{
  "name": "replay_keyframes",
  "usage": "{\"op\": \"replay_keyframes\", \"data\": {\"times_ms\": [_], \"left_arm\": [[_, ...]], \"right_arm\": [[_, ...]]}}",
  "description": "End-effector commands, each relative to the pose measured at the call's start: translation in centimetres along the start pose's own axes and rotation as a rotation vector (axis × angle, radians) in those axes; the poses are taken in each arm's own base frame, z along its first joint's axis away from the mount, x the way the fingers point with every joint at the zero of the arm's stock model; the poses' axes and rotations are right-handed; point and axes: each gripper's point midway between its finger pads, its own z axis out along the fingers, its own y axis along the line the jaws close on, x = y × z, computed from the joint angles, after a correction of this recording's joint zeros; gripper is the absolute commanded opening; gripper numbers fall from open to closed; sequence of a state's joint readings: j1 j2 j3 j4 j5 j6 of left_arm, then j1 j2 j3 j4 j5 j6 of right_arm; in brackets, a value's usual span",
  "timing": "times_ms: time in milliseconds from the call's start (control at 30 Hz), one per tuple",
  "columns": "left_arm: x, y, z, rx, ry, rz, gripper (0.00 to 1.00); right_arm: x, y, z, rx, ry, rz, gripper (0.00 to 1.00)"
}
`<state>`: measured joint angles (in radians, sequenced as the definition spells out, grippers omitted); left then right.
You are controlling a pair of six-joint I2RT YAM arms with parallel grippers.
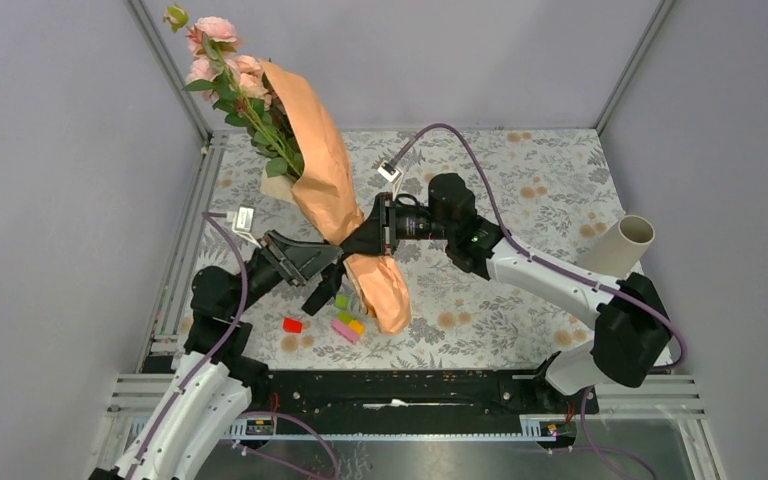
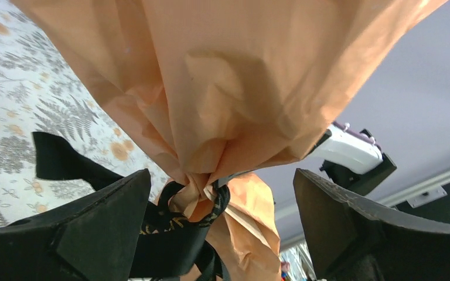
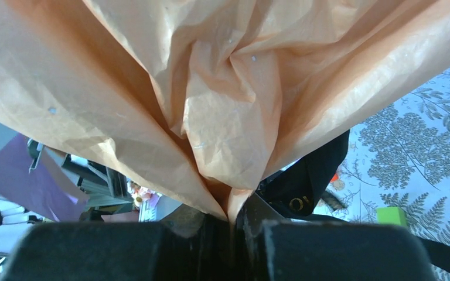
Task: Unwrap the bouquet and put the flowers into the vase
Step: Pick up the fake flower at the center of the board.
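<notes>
Our right fingers (image 3: 328, 252) pinch the bouquet (image 1: 325, 190), our left fingers (image 2: 94, 234) gape open around its black ribbon (image 2: 176, 225); we fear a tug could wrench it loose.

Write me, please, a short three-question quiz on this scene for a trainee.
1. True or false: the left pincer is shut on the bouquet.
2. Which one grips the bouquet's paper? A) left pincer B) right pincer C) neither
3. What binds the bouquet's neck?
Key: 1 false, it is open; 2 B; 3 a black ribbon.
</notes>
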<state>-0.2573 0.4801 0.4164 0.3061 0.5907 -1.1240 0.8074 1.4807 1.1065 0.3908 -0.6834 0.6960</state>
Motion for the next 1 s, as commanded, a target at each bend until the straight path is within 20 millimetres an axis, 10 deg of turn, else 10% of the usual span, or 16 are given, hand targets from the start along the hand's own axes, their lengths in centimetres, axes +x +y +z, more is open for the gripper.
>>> {"op": "replay_keyframes", "data": {"times_ms": [0, 967], "left_arm": [[-1.0, -3.9, 1.2, 0.126, -0.041, 0.112, 0.99], [-1.0, -4.4, 3.5, 0.104, -0.123, 0.124, 0.7]], "right_arm": [[-2.1, 6.0, -1.6, -0.185, -0.054, -0.138, 0.0], [1.0, 8.1, -3.1, -0.294, 0.042, -0.147, 0.0]]}}
